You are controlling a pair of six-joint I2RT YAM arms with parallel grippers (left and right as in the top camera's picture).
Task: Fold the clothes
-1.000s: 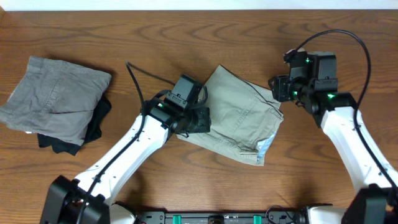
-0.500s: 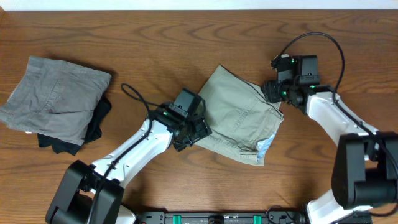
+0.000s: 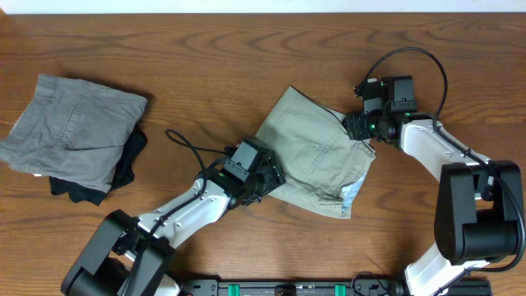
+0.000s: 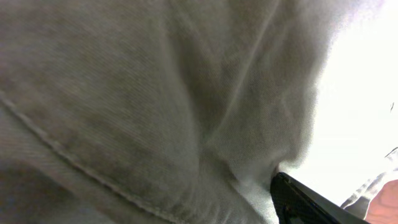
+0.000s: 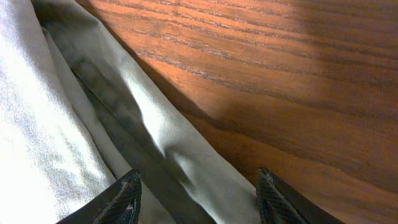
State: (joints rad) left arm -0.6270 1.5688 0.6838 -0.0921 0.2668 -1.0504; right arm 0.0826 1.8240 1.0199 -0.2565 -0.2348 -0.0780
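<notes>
The light khaki shorts (image 3: 316,156) lie folded in the middle of the table, with pale blue lining showing at the lower right corner (image 3: 352,196). My left gripper (image 3: 267,177) is at their lower left edge. In the left wrist view khaki cloth (image 4: 155,106) fills the frame and only one black finger (image 4: 311,202) shows, so its jaws are hidden. My right gripper (image 3: 362,127) is at the shorts' upper right edge. In the right wrist view it is open (image 5: 196,186), and its fingers (image 5: 127,196) straddle a folded edge of the shorts (image 5: 143,130).
Darker grey folded shorts (image 3: 74,131) lie at the far left on a small black garment (image 3: 123,168). The left arm's black cable (image 3: 185,141) loops over the wooden table (image 3: 205,49).
My left gripper has moved toward the front along the shorts' left edge. My right gripper has moved left and down onto the shorts' upper right edge. The shorts have barely shifted.
</notes>
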